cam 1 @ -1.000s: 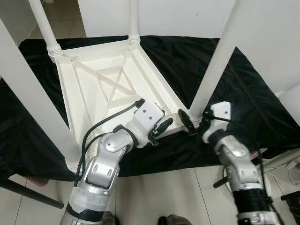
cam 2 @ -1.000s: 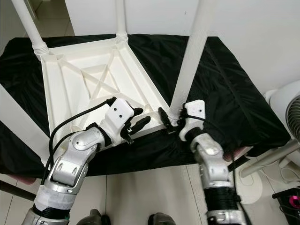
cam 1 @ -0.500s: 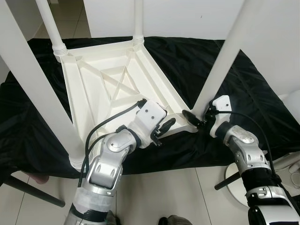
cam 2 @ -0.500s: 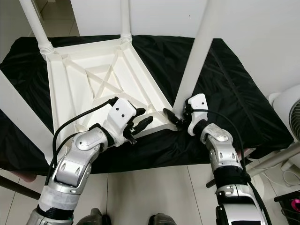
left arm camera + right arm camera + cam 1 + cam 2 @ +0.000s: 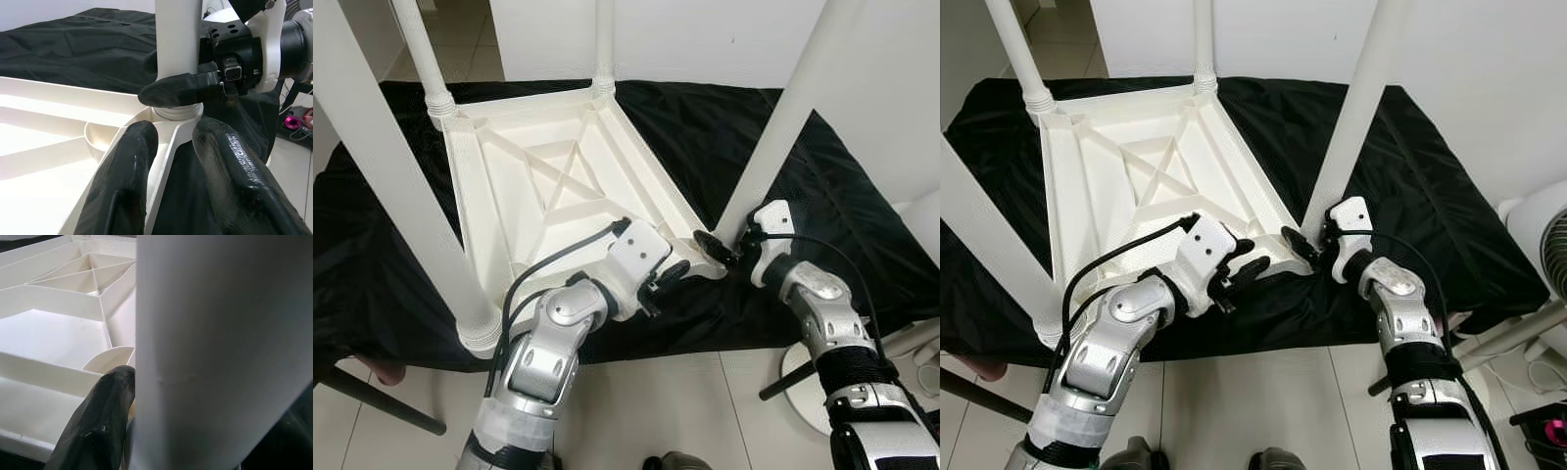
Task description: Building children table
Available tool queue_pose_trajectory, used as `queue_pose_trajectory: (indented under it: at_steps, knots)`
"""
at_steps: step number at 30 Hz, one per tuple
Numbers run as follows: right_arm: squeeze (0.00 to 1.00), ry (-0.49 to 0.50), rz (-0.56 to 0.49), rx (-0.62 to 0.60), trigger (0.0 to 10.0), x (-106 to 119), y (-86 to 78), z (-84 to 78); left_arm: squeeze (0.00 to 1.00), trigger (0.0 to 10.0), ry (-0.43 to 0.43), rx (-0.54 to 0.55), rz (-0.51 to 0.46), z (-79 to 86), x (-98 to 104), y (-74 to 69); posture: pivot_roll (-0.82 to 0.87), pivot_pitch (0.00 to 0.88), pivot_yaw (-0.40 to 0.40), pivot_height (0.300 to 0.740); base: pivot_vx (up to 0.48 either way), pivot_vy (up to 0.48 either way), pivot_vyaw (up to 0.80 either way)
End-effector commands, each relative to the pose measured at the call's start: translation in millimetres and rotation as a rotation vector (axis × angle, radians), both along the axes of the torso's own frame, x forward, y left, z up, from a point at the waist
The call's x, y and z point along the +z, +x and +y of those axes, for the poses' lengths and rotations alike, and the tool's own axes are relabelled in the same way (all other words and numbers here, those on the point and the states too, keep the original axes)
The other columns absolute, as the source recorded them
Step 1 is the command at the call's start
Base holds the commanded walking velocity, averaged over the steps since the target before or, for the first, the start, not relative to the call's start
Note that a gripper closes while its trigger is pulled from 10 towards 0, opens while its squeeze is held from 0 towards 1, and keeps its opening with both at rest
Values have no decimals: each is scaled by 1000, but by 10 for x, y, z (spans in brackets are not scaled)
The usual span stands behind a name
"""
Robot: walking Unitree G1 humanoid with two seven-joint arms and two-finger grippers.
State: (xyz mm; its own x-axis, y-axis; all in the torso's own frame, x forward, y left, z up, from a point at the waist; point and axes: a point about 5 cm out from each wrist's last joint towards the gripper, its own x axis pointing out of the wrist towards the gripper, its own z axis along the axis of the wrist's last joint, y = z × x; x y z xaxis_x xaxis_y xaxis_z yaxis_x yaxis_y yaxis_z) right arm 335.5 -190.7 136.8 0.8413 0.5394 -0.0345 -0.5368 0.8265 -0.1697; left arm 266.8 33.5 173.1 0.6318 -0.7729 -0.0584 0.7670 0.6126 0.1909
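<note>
Leg seating at the near right corner socket

The table top (image 5: 558,186) lies upside down on a black cloth (image 5: 803,196) over the desk, with four white legs standing up from its corners. The near right leg (image 5: 773,147) rises upright, its long axis near vertical, with its foot in the corner socket (image 5: 177,111). The right pincer (image 5: 720,250) is closed around the base of this leg, one finger (image 5: 176,90) pressed on the near face just above the socket. The left pincer (image 5: 664,279) sits just left of that corner, its fingers (image 5: 129,161) part open and straddling the near rim of the top, holding nothing firmly as far as can be judged. The right arm is the nearer to the leg, so any further twist or push down into the socket falls to it.
</note>
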Motion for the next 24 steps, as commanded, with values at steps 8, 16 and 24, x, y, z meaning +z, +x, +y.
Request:
queue_pose_trajectory:
  at_steps: [8,16,24]
  knots:
    - [0,113,150,-350,10000,-277,-77,136,0,10000,-4,112,-13,46,-11,48,-87,26,-27,740,0,0,0]
    - [0,253,172,-586,10000,-318,-267,528,0,10000,8,113,-20,57,-15,52,-86,22,-27,740,0,0,0]
    - [0,270,137,-543,10000,-202,-355,825,0,10000,12,124,-20,88,-25,70,-86,19,-22,740,0,0,0]
